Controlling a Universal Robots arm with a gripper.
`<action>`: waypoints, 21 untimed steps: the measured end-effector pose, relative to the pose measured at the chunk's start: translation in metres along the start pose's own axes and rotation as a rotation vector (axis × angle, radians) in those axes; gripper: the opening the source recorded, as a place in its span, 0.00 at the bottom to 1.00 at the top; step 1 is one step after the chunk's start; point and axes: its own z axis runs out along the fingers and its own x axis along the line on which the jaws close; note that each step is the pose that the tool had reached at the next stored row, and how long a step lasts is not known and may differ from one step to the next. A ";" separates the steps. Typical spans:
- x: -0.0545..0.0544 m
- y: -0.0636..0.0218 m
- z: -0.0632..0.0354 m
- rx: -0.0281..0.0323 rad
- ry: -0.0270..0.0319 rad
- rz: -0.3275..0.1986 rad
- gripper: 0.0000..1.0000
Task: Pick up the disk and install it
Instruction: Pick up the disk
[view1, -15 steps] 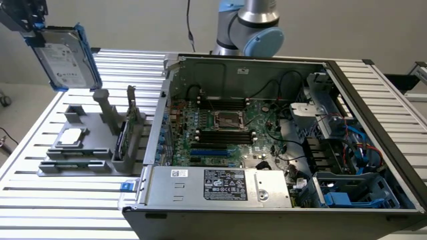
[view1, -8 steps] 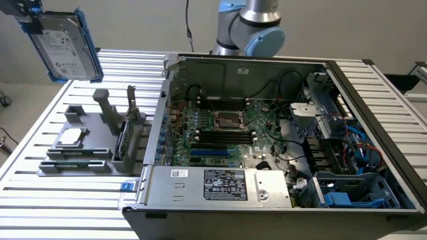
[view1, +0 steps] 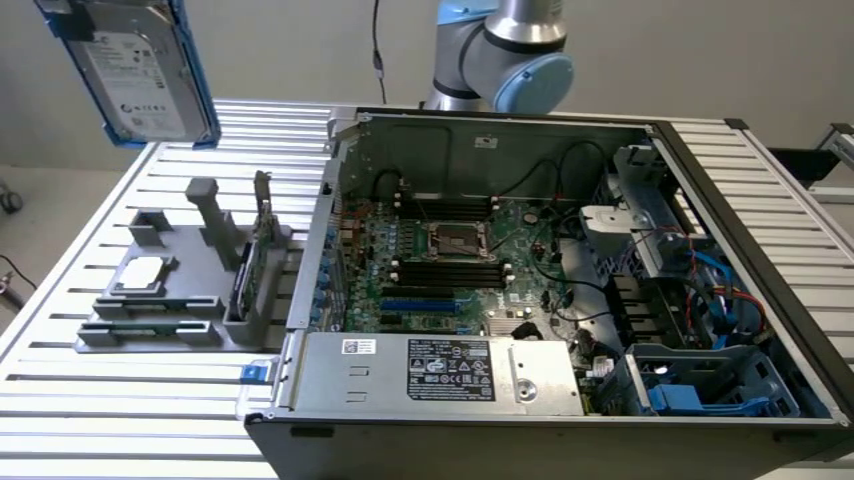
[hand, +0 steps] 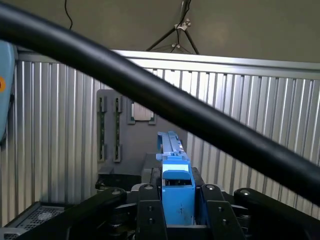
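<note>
The disk (view1: 134, 75) is up in the air, high over the table (view1: 120, 410), off to the exterior view's left of the case (view1: 467, 140). It touches nothing under it. It hangs with its long side going up and down, tipped a little. Its white label faces the camera. Blue rails run down its long sides.

The gripper (hand: 177, 212) holds the disk. In the wrist view, its two black fingers (hand: 150, 215) sit one on each side of the blue rail and pinch it between them. So the disk is right in the hand and points straight out from the wrist, not off to one side.

The case lies open, well apart from the disk. A blue bay (view1: 707, 390) sits in the case's near corner on the exterior view's right. It looks like a place made for a disk. That is the corner farthest from the disk, and most of the case lies between them.

Beside the case, below the disk, is the gray holder (view1: 134, 340). The chip (view1: 144, 275) and the green card (view1: 247, 280) rest in it. A thick black cable (hand: 150, 95) crosses in front of the wrist camera.
</note>
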 end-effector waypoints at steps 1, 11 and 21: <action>0.001 -0.0044 -0.0020 0.0001 -0.0012 0.000 0.33; 0.016 -0.0490 -0.0098 0.0005 -0.0116 0.000 0.33; 0.036 -0.0933 -0.0183 0.0007 -0.0157 0.000 0.33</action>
